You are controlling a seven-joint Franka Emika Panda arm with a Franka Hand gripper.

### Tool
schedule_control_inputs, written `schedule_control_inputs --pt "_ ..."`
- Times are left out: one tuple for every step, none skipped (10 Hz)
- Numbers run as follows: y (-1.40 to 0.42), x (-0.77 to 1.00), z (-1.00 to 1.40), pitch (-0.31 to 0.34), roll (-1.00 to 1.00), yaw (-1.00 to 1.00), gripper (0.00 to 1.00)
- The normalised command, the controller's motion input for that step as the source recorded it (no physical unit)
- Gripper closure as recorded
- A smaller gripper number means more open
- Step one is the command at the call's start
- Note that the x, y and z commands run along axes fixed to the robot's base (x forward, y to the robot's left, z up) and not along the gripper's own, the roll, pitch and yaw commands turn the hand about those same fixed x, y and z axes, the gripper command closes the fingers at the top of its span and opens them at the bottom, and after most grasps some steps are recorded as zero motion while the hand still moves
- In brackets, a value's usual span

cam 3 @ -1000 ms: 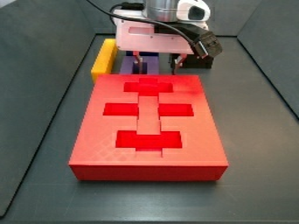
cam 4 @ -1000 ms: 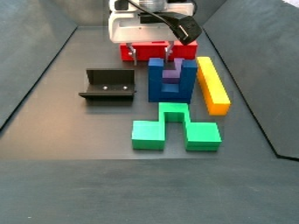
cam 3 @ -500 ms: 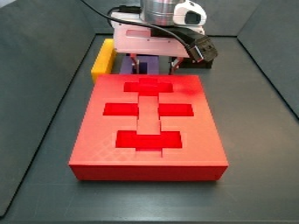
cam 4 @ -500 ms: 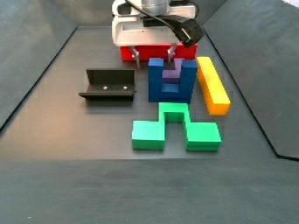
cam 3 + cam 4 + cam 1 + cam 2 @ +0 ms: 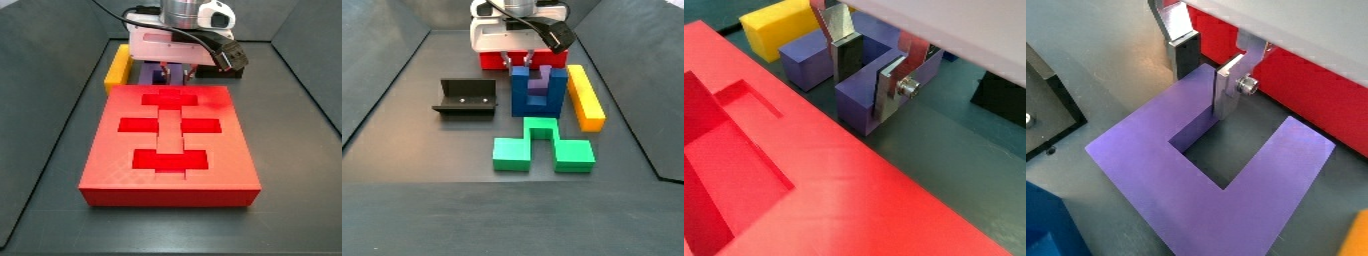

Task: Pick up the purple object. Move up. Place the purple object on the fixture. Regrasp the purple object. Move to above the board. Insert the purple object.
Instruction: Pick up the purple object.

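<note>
The purple object (image 5: 539, 92) is a U-shaped block lying on the floor, apart from a darker blue U block (image 5: 520, 97). My gripper (image 5: 529, 66) is down over it, just in front of the red board (image 5: 171, 140). It is closing. In both wrist views the two silver fingers straddle one arm of the purple object (image 5: 1153, 140), one outside it and one in the notch. From this wrist view the gripper (image 5: 1204, 93) has that arm between its pads. The fixture (image 5: 466, 97) stands apart to one side. The purple object (image 5: 163, 74) barely shows behind the board.
A long yellow bar (image 5: 584, 97) lies beside the blue block, opposite the fixture. A green block (image 5: 540, 145) sits in front of the blue one. The board's edge (image 5: 804, 170) runs close to the fingers. Dark walls enclose the floor.
The gripper has sunk slightly, bringing its fingers lower around the purple object's arm. The blocks have not moved.
</note>
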Motion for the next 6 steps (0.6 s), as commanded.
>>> schedule_control_inputs --pt "0.0 0.0 0.0 0.0 0.0 0.0 1.0" --pt "0.0 0.0 0.0 0.0 0.0 0.0 1.0" --pt "0.0 0.0 0.0 0.0 0.0 0.0 1.0" --pt "0.0 0.0 0.0 0.0 0.0 0.0 1.0" --pt "0.0 0.0 0.0 0.0 0.0 0.0 1.0" --pt "0.0 0.0 0.0 0.0 0.0 0.0 1.0"
